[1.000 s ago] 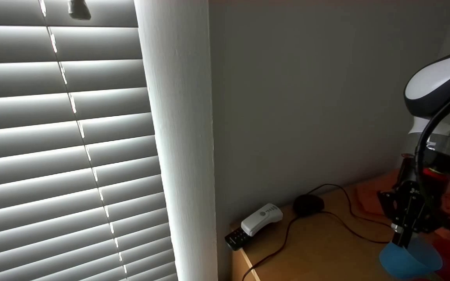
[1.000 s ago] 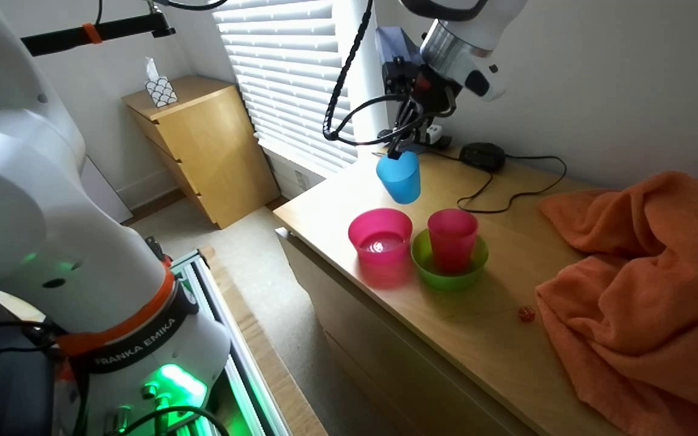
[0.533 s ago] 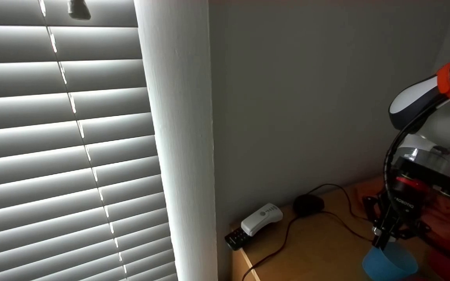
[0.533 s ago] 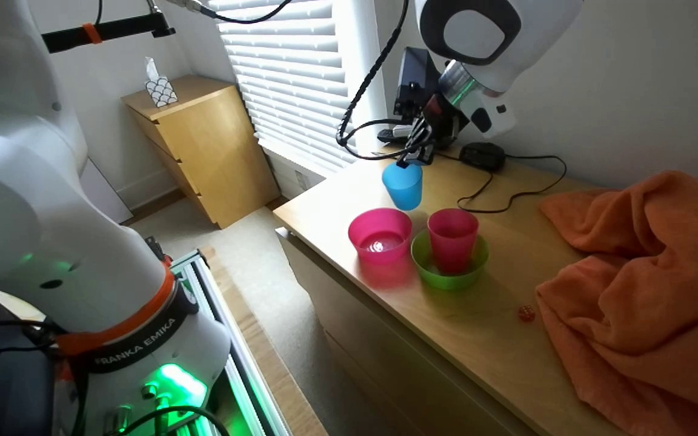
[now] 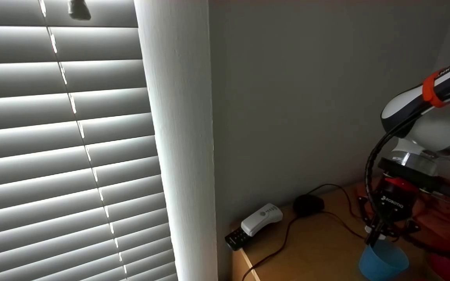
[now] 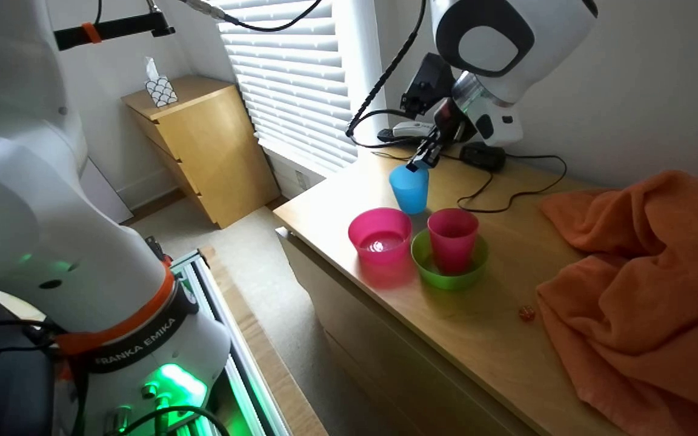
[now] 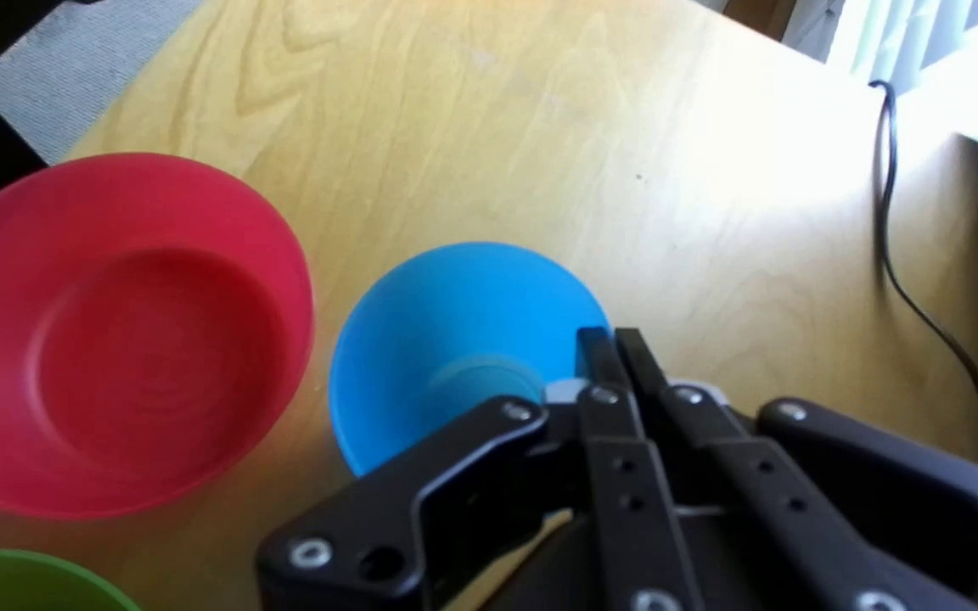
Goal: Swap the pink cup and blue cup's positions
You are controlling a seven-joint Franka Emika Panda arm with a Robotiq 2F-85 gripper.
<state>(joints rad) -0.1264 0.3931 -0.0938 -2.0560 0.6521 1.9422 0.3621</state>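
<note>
Blue cup is shifting nearer the green bowl, gripper pinching its rim; pink cup is sitting inside that bowl; pickup is looking done, both placements seemingly remaining

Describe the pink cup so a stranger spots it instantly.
On the wood-topped dresser, left of the crumpled orange cloth in an exterior view, sits a green bowl. Inside it stands the pink cup, narrower than the neighbouring pink bowl.
</note>
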